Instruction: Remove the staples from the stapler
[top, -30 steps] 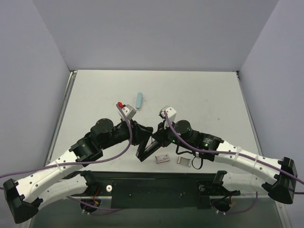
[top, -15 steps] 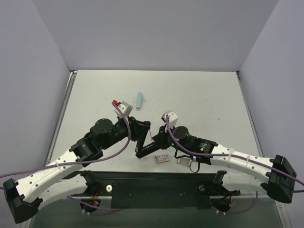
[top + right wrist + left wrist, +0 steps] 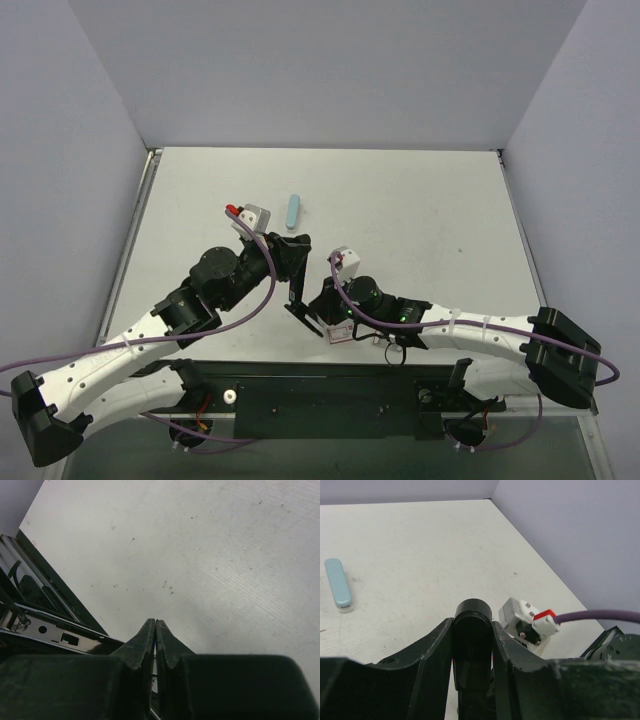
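Observation:
The black stapler (image 3: 299, 292) stands swung open near the table's front middle. My left gripper (image 3: 289, 252) is shut on its rounded black top arm (image 3: 472, 630), which sits pinched between both fingers (image 3: 436, 647). My right gripper (image 3: 320, 302) is shut with nothing in it, just right of the stapler's lower part. The right wrist view has its closed tips (image 3: 155, 623) over bare table, with the stapler's metal rail (image 3: 55, 630) at the left. I cannot make out any staples in the rail.
A pale blue oblong object (image 3: 292, 211) lies further back on the table (image 3: 420, 210); it also shows in the left wrist view (image 3: 337, 584). A small white and red box (image 3: 342, 334) lies at the front edge by the right arm. Grey walls enclose the table.
My left gripper has moved back and left, raising the stapler's top arm steeper. My right arm has swung left and nearer, bringing its shut gripper beside the stapler's lower part.

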